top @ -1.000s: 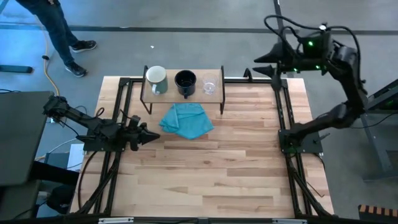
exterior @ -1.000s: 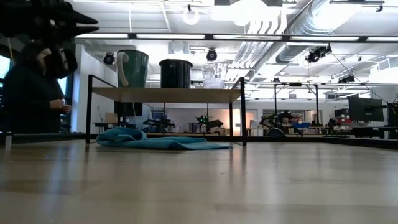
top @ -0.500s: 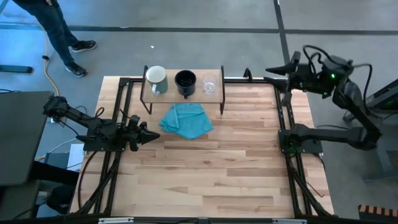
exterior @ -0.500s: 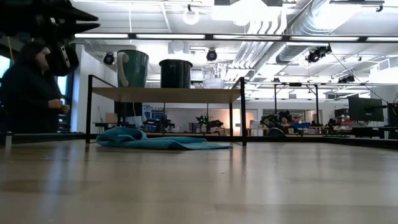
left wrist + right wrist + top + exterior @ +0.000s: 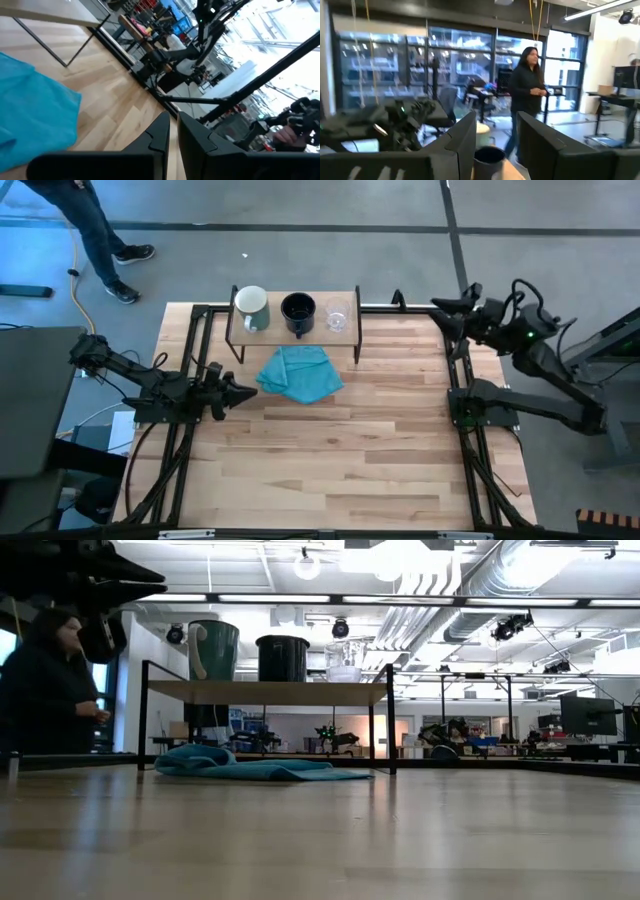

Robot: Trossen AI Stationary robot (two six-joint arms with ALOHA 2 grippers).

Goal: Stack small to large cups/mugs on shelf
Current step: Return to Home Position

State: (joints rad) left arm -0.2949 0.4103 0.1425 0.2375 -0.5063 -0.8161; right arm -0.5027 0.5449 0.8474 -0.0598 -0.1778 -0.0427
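Observation:
The shelf [image 5: 295,298], a light-wood board on black legs, stands at the table's far middle. Side by side on their bases on it are a pale mug [image 5: 251,308], a black mug [image 5: 298,312] and a clear glass cup [image 5: 337,317]; the low view shows the same pale mug [image 5: 213,648], black mug [image 5: 283,657] and glass cup [image 5: 345,662]. My left gripper [image 5: 245,392] is shut at the table's left, near and left of the shelf, holding nothing. My right gripper [image 5: 440,307] hangs open at the far right, pointing toward the shelf, well clear of the cups.
A teal cloth [image 5: 298,373] lies crumpled on the table just in front of the shelf, right of my left gripper. Black frame rails [image 5: 455,370] run along the table's left and right sides. A person [image 5: 50,690] stands beyond the far left corner.
My right arm has folded down, and its gripper has sunk from high above the far right corner, drifting toward the table's right edge and tipping up to about level. Its fingers stay apart. The cups, shelf and cloth have kept still.

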